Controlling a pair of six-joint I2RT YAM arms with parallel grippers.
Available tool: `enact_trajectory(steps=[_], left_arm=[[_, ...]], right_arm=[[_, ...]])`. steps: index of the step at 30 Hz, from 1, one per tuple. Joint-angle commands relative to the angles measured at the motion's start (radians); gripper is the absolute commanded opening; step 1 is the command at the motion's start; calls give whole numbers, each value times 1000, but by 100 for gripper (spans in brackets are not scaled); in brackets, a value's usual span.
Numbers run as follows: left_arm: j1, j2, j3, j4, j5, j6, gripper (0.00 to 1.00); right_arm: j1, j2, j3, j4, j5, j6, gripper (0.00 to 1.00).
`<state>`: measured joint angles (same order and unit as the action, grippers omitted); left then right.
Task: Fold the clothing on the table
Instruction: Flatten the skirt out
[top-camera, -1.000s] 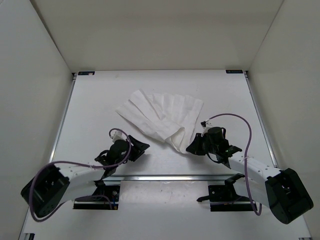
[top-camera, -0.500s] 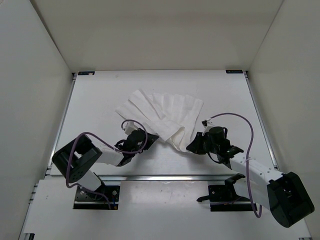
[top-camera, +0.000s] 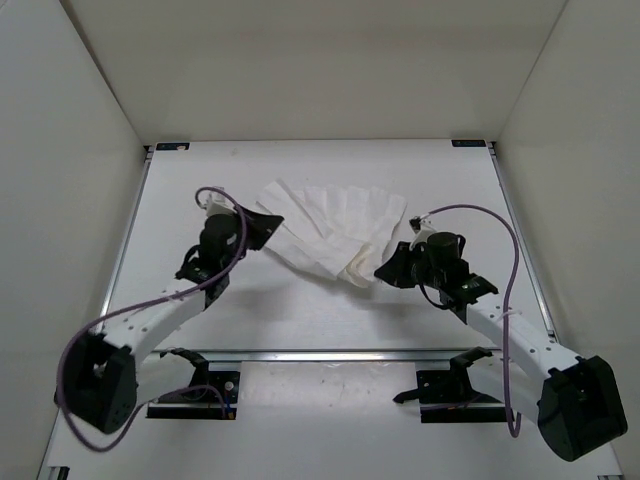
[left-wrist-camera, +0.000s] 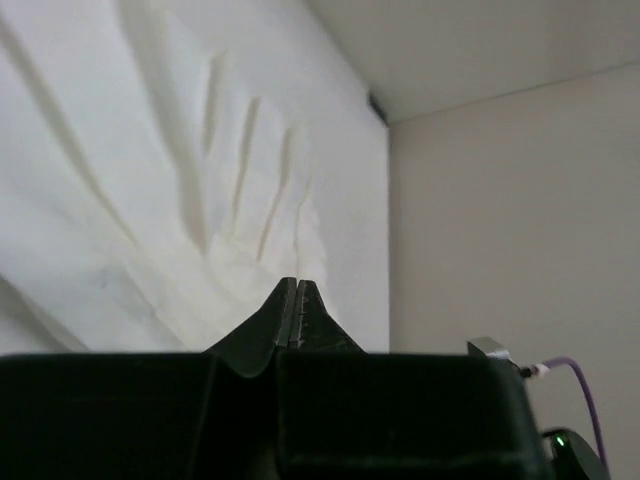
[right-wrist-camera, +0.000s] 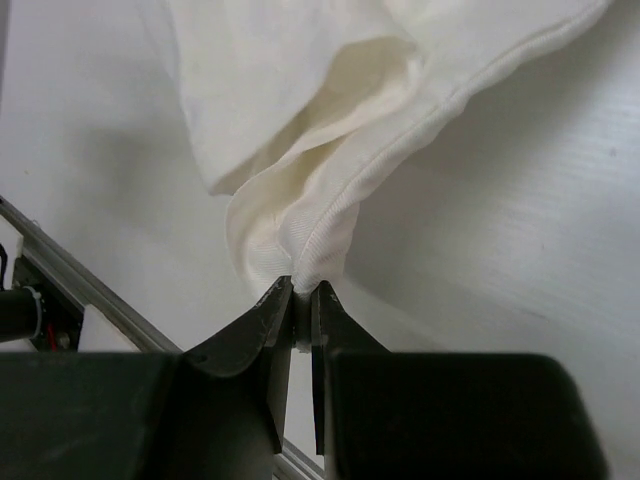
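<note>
Zero folds finished, we judge: right tool (right-wrist-camera: 303, 292) pinches a hem of the clothing (top-camera: 335, 225); left tool (left-wrist-camera: 298, 288) sits shut above its corner.

My left gripper (top-camera: 266, 224) hovers above the clothing's (top-camera: 335, 232) left corner, not touching it. From up here I can't say if anything's pinched. My right gripper (top-camera: 382, 272) is at the near right corner, and the hem bunches into it. The pleats fan out flat on the table (top-camera: 300, 320) between my arms.
</note>
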<state>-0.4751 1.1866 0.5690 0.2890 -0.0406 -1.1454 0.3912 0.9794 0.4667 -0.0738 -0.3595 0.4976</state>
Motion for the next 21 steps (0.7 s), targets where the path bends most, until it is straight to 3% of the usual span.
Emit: enact_trajectory(steps=[1, 3, 5, 7, 11, 21], left_arm=[[76, -181, 43, -319, 126, 179, 0], [114, -218, -58, -263, 229, 126, 0], [66, -188, -199, -80, 278, 45, 16], [-15, -116, -224, -9, 259, 13, 31], [-147, 72, -157, 99, 235, 7, 51], [-183, 237, -29, 131, 217, -4, 62]], right_arm=[[21, -44, 67, -35, -12, -39, 0], [50, -57, 21, 0, 8, -18, 0], [55, -45, 0, 22, -1, 2, 0], [55, -25, -2, 23, -1, 12, 0], [72, -15, -20, 32, 24, 16, 0], [81, 57, -65, 65, 2, 7, 0]])
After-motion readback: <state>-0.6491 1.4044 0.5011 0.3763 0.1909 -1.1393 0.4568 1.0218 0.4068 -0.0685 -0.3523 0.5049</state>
